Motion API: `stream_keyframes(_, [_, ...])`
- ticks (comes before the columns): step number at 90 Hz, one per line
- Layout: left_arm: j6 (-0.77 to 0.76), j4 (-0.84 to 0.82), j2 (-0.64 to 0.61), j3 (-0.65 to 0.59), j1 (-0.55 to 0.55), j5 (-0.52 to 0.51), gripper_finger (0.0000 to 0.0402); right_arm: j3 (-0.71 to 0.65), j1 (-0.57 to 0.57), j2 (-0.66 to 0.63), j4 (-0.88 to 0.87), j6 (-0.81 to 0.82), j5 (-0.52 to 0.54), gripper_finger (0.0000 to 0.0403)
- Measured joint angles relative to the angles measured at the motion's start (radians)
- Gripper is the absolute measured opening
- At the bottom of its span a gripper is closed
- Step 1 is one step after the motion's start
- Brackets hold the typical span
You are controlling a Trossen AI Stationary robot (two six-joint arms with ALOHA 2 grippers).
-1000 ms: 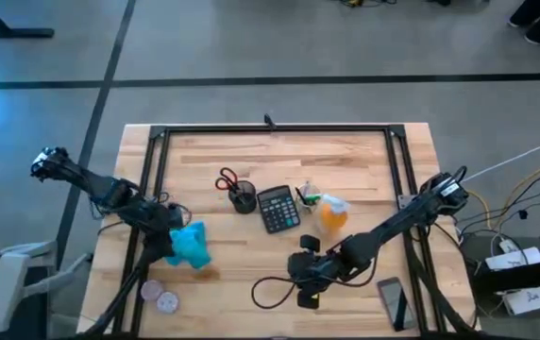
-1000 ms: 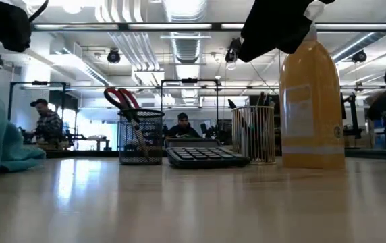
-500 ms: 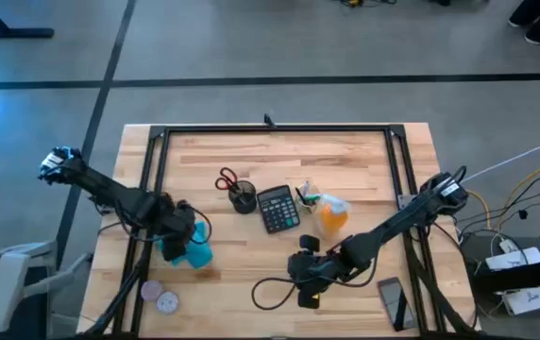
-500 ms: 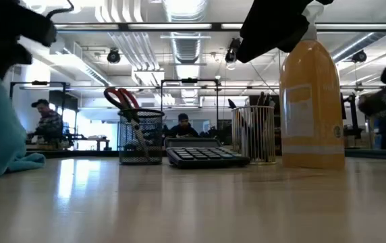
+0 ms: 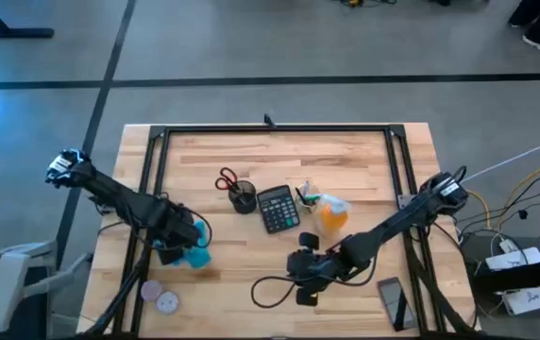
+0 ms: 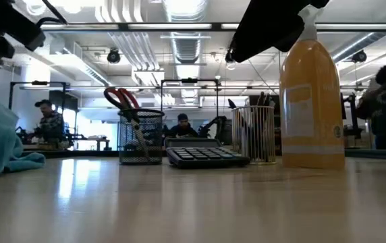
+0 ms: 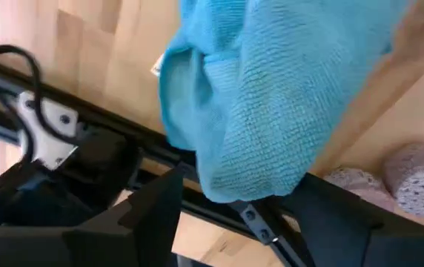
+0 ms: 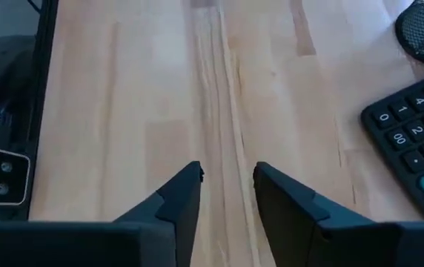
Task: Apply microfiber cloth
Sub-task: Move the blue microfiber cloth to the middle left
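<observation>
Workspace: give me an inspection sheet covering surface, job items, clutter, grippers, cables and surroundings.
Surface: wooden table with a black frame on it.
Job's things: turquoise microfiber cloth bunched at the table's left side, lying below the left gripper's fingers in the left wrist view.
Clutter: calculator, mesh cup with red scissors, orange spray bottle, second mesh pen cup, two round pads, phone.
Grippers: left gripper open over the cloth; right gripper open over bare wood near the front edge.
Cables: black loop by the right gripper; cable bundle off the right edge.
Surroundings: people at desks behind.
</observation>
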Motion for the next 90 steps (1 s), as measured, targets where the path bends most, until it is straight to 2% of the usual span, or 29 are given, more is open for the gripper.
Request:
stream_keyframes(9, [0.008, 0.011, 0.024, 0.0, -0.029, 0.058, 0.0231, 0.0, 0.0, 0.0, 0.0, 0.0, 0.0, 0.0102])
stream_keyframes(17, [0.032, 0.051, 0.052, -0.001, -0.057, 0.061, 0.0232, 0.0, 0.0, 0.0, 0.0, 0.0, 0.0, 0.0098])
stream_keyframes(33, [0.056, 0.16, 0.109, -0.001, -0.076, -0.144, 0.0242, 0.0, -0.002, 0.0, 0.0, 0.0, 0.008, 0.0089])
stream_keyframes(55, [0.208, 0.287, 0.208, -0.002, -0.081, -0.135, 0.0237, 0.0, -0.005, 0.0, 0.0, 0.0, 0.008, 0.0075])
stream_keyframes(62, [0.253, 0.325, 0.243, -0.002, -0.082, -0.165, 0.0229, 0.0, -0.005, 0.0, 0.0, 0.0, 0.008, 0.0071])
stream_keyframes(90, [0.319, 0.332, 0.356, -0.038, -0.086, -0.183, 0.0197, 0.0, -0.005, 0.0, -0.001, 0.0, 0.008, 0.0058])
